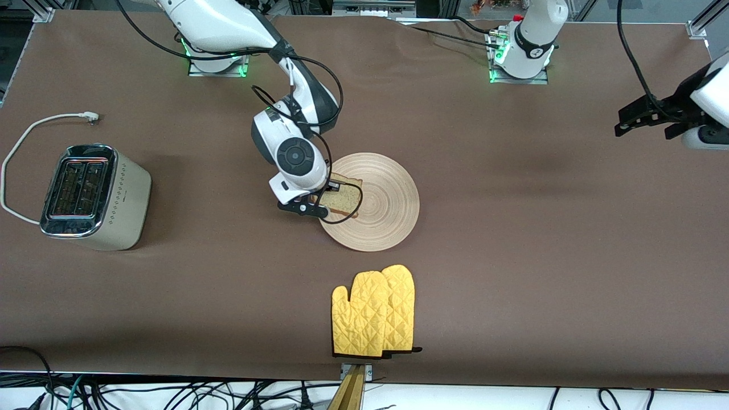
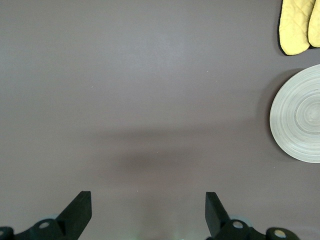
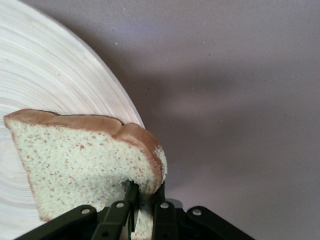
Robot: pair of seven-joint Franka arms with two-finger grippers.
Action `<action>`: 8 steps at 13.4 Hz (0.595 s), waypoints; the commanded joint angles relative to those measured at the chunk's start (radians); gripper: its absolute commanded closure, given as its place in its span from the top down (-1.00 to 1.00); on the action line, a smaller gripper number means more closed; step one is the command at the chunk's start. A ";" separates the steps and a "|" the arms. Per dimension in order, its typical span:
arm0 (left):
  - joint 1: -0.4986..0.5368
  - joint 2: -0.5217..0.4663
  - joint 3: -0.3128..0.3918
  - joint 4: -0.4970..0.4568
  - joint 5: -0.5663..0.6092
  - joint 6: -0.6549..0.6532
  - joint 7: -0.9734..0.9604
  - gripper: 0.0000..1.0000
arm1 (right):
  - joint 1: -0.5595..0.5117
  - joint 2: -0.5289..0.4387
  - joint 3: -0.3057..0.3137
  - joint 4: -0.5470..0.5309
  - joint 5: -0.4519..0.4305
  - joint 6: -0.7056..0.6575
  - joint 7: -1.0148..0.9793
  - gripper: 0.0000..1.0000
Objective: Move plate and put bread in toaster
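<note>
My right gripper [image 3: 145, 207] has its jaws pinched on the bread [image 3: 85, 160] over the plate [image 1: 387, 199]; my left gripper [image 2: 148, 212] waits wide apart over bare tabletop [image 2: 150, 100], well away from the plate.

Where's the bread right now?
The bread is pinched at its edge by the shut right gripper, over the plate rim toward the right arm's end, mid-table; the toaster stands farther that way.
</note>
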 commanded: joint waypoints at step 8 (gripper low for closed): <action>-0.013 -0.011 0.011 -0.019 0.020 0.003 -0.004 1.00 | 0.029 0.009 -0.007 0.022 -0.166 -0.087 -0.001 -1.00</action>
